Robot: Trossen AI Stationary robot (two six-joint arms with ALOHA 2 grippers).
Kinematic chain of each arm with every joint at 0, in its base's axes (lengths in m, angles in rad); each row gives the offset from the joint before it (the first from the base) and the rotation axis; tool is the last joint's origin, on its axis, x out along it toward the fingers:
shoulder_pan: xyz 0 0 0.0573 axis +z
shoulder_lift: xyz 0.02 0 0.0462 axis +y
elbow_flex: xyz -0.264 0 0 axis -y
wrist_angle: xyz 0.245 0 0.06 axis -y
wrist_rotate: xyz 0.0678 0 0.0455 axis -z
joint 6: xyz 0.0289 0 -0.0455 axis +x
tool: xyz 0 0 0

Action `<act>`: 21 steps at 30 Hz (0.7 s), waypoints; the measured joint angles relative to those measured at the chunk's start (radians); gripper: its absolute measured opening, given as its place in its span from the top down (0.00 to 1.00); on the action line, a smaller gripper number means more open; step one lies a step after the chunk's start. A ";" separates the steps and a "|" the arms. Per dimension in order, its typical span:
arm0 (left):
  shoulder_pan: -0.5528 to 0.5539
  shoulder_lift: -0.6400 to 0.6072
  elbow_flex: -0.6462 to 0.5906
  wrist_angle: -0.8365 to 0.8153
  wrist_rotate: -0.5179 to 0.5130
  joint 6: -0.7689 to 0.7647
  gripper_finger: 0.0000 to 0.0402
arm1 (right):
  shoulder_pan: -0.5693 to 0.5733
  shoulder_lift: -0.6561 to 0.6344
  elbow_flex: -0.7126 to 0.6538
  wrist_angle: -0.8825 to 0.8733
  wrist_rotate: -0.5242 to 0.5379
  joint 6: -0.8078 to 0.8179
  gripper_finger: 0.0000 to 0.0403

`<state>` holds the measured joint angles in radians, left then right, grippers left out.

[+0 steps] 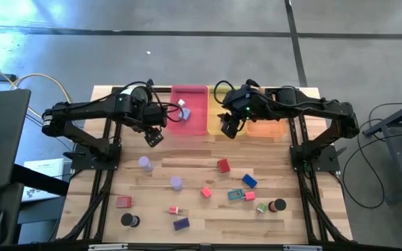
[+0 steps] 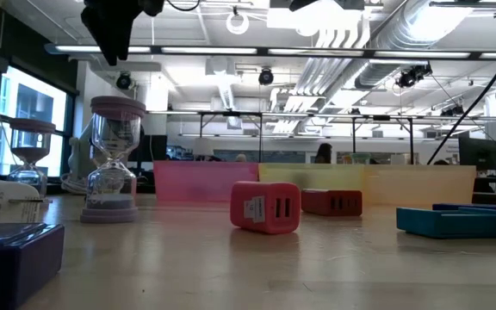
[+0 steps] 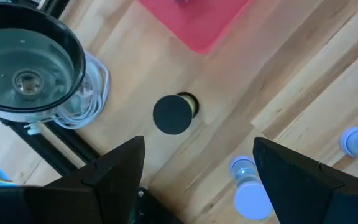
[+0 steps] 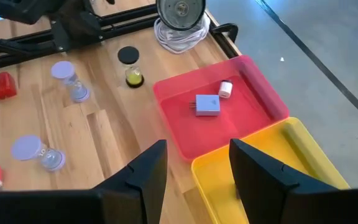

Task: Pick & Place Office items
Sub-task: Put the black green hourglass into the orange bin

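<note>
While below the left hand (image 3: 197,180), a black-capped hourglass stands.

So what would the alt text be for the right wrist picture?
Open gripper above the near corner of a yellow tray, beside a pink tray holding a lavender block and a small white piece. Three hourglasses stand on the wooden table.

Grey concrete floor (image 1: 208,17) is surrounding the wooden table (image 1: 187,209), strip lights (image 2: 188,49) are glowing under exposed white ducts (image 2: 437,26), daylight is coming through tall windows (image 2: 24,108), desks and a person (image 2: 323,153) sitting far back.
</note>
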<state>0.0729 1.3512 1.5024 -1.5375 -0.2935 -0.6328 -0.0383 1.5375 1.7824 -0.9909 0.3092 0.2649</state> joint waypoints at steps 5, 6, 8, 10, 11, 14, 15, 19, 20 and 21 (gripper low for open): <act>0.001 0.006 0.000 -0.036 0.000 -0.053 0.27 | 0.007 0.000 0.000 0.001 0.000 -0.004 0.60; 0.001 0.005 0.000 -0.036 0.000 -0.054 0.27 | 0.007 0.000 0.000 0.002 0.001 -0.006 0.60; 0.001 0.006 0.000 -0.034 0.000 -0.058 0.27 | 0.006 0.000 0.000 0.005 0.002 -0.007 0.60; 0.001 0.006 0.000 -0.034 0.003 -0.070 0.27 | 0.006 0.000 0.000 0.008 0.003 -0.007 0.60; 0.001 0.006 -0.001 -0.034 0.002 -0.100 0.27 | 0.006 0.000 0.000 0.008 0.003 -0.007 0.60; 0.010 0.006 -0.024 -0.035 -0.003 -0.188 0.27 | 0.006 0.000 0.000 0.008 0.003 -0.008 0.60; 0.014 0.006 -0.032 -0.034 -0.013 -0.186 0.27 | 0.006 0.000 0.000 0.007 0.003 -0.008 0.60; 0.018 0.006 -0.067 -0.034 -0.007 -0.158 0.27 | 0.006 0.000 0.000 0.007 0.003 -0.027 0.60; 0.018 0.006 -0.074 -0.034 0.008 -0.161 0.27 | 0.006 0.000 0.000 0.007 0.002 -0.028 0.60; 0.016 0.006 -0.081 -0.034 0.017 -0.165 0.27 | 0.006 0.000 0.000 0.007 0.003 -0.030 0.60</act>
<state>0.0892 1.3567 1.4217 -1.5713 -0.2769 -0.7979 -0.0319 1.5375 1.7824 -0.9836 0.3119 0.2348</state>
